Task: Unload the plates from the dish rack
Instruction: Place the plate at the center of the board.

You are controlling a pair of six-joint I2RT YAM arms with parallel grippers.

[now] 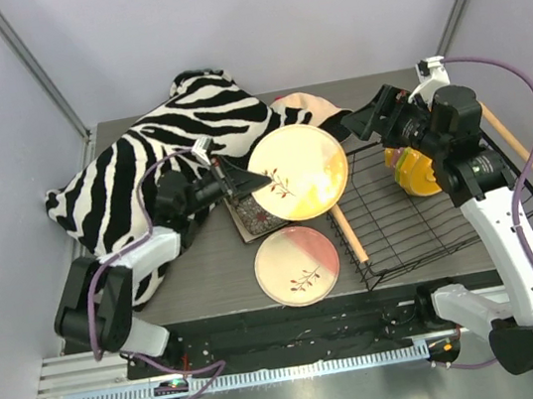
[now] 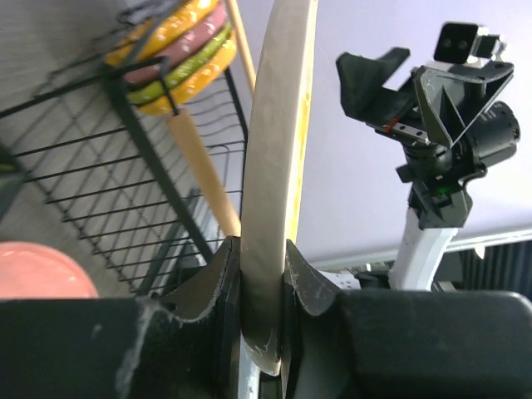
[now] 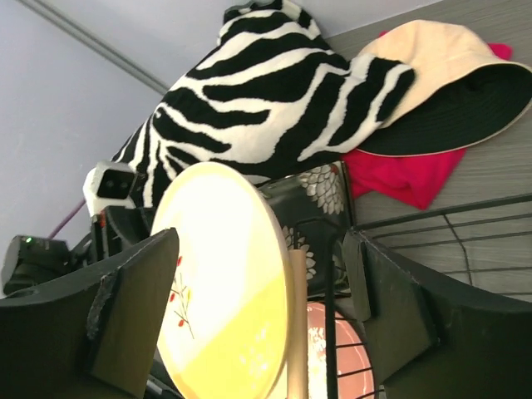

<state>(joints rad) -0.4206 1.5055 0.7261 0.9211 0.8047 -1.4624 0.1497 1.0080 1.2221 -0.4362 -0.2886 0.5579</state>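
My left gripper (image 1: 249, 178) is shut on the left rim of a round yellow-cream plate (image 1: 299, 172) and holds it tilted above the table, left of the dish rack (image 1: 451, 222). The left wrist view shows the plate's edge (image 2: 274, 150) clamped between my fingers (image 2: 208, 291). A round pink-cream plate (image 1: 296, 265) lies flat on the table. A dark square flowered plate (image 1: 252, 218) lies partly under the held plate. Orange and yellow-green plates (image 1: 413, 173) stand in the rack. My right gripper (image 1: 357, 124) is open and empty, above the rack's far left corner, facing the held plate (image 3: 233, 283).
A zebra-striped cloth (image 1: 141, 168) covers the far left of the table. A peach hat (image 1: 311, 107) on a red cloth (image 3: 407, 170) lies behind the rack. The rack's wooden handles (image 1: 348, 229) run along its left and right sides.
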